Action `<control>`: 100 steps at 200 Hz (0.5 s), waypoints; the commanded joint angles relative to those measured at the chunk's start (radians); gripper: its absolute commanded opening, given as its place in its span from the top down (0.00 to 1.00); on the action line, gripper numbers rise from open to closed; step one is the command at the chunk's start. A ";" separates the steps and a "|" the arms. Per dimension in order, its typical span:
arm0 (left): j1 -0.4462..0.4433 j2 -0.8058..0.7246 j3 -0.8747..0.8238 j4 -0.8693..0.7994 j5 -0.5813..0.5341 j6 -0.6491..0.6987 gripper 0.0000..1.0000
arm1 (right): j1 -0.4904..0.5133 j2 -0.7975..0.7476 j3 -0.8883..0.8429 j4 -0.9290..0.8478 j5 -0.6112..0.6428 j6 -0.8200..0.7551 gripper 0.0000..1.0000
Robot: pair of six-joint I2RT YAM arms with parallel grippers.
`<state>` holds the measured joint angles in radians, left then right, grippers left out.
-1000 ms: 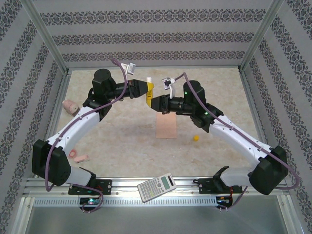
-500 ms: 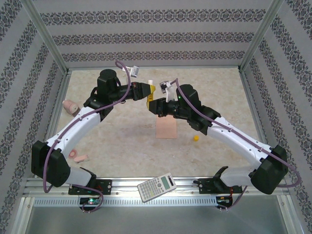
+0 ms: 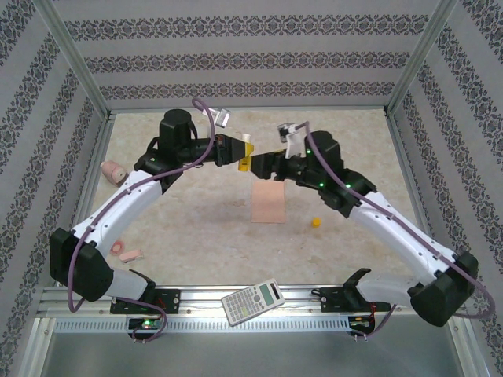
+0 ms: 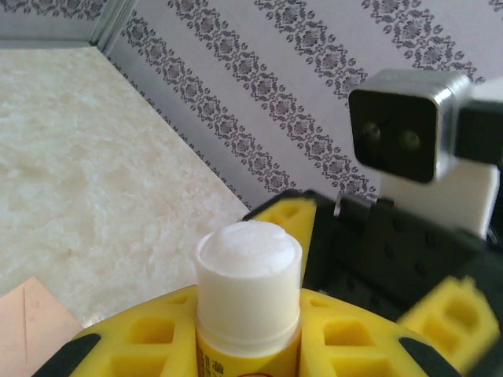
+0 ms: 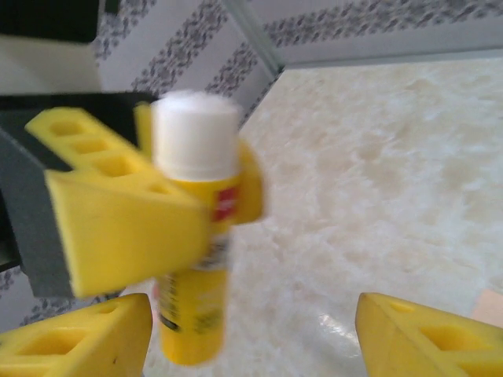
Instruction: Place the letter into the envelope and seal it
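Note:
My left gripper (image 3: 240,152) is shut on a yellow glue stick (image 3: 246,148) and holds it above the table's far middle. The stick's white uncapped top (image 4: 248,250) rises between my yellow fingers (image 4: 141,338). My right gripper (image 3: 263,163) faces it, open, jaws wide apart. In the right wrist view the glue stick (image 5: 195,259) stands just ahead of my open right gripper (image 5: 251,338), close to its left finger (image 5: 78,338). The peach envelope (image 3: 268,203) lies flat on the table below both grippers. The letter is out of view.
A small yellow cap (image 3: 316,222) lies right of the envelope. A pink roll (image 3: 114,171) sits at the far left and a pink piece (image 3: 126,252) at the near left. A calculator (image 3: 253,299) rests on the front rail. Patterned walls enclose the table.
My right gripper, shut on the glue stick a second ago, has opened wide and drawn back a little to the right. The left gripper has kept its hold and shifted slightly.

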<state>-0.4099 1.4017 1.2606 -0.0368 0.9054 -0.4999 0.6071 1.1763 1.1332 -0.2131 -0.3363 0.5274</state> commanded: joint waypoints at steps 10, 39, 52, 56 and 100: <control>0.052 0.007 0.046 -0.079 0.115 0.141 1.00 | -0.078 -0.105 0.030 -0.170 -0.037 0.011 0.23; 0.057 0.013 0.064 -0.205 0.150 0.311 1.00 | -0.206 -0.139 0.038 -0.401 0.004 0.067 0.18; 0.059 0.016 0.075 -0.287 0.131 0.395 1.00 | -0.263 -0.128 0.039 -0.519 0.028 0.074 0.18; 0.058 0.017 0.073 -0.308 0.120 0.415 1.00 | -0.277 -0.122 0.039 -0.554 0.037 0.075 0.18; 0.050 -0.006 0.007 -0.379 0.034 0.493 1.00 | -0.311 -0.086 -0.066 -0.719 0.243 0.111 0.18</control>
<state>-0.3580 1.4109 1.2987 -0.3473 0.9707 -0.1093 0.3008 1.0843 1.1358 -0.7712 -0.2329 0.5930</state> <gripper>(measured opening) 0.255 0.820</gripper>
